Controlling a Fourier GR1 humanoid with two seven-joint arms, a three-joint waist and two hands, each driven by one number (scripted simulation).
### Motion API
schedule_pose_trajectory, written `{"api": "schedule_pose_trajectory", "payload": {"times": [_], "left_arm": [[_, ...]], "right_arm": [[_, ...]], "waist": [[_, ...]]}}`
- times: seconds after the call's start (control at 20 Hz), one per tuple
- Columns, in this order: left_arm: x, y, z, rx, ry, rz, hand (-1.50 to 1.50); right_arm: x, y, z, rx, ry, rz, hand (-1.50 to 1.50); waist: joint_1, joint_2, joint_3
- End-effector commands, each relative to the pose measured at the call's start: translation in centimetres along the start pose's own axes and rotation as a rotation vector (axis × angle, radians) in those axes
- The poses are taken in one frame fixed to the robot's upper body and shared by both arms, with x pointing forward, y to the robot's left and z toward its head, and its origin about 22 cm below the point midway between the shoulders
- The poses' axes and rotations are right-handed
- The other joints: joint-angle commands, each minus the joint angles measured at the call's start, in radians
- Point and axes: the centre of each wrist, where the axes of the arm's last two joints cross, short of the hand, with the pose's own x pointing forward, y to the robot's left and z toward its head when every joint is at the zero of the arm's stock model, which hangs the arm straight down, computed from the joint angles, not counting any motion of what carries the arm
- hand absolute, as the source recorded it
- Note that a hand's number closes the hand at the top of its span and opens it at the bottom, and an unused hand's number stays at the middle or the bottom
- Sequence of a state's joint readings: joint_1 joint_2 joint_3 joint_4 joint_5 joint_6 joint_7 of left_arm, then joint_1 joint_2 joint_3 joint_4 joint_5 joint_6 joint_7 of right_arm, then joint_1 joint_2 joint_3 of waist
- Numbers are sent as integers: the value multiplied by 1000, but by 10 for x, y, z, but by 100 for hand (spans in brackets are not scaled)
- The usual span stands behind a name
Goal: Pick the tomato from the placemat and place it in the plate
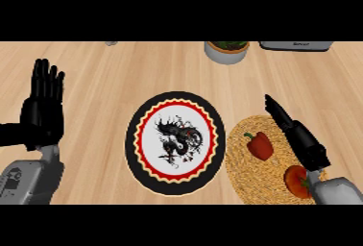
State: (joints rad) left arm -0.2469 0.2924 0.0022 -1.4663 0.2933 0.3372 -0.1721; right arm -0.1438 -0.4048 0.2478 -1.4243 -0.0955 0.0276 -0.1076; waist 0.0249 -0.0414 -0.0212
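My right hand (297, 132) hangs over the woven placemat (248, 180) with fingers straight, holding nothing. The tomato (296, 180) lies by my wrist, beside a red pepper (260, 145). The plate (175, 143) waits left, and my left hand (42, 108) is held up open, clear of the path.

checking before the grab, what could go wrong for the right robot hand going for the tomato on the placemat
1. The red pepper lies on the same woven placemat as the tomato, so the right robot hand might knock or take the wrong one.
2. The forearm partly covers the tomato, making the grasp hard to judge.
3. The plate touches the placemat's edge; a sweep could nudge it.
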Motion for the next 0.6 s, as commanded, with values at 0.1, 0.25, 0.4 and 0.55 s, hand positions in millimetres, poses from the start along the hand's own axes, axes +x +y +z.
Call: {"api": "schedule_pose_trajectory", "payload": {"times": [0.1, 0.25, 0.4, 0.55], "left_arm": [[10, 9, -1, -127, -2, -115, 0], [19, 7, -10, -275, 17, -207, 0], [4, 14, 4, -280, 104, -201, 0], [28, 11, -2, -335, 86, -198, 0]], "right_arm": [[50, 44, -2, 338, -357, -55, 150], [94, 93, 0, 649, -646, -118, 150], [92, 22, -3, 321, -566, 648, 150], [23, 90, 59, 207, -497, 244, -150]], "waist": [[-21, 28, 23], [-14, 19, 27], [-72, -3, 18], [-50, 33, 25]]}}
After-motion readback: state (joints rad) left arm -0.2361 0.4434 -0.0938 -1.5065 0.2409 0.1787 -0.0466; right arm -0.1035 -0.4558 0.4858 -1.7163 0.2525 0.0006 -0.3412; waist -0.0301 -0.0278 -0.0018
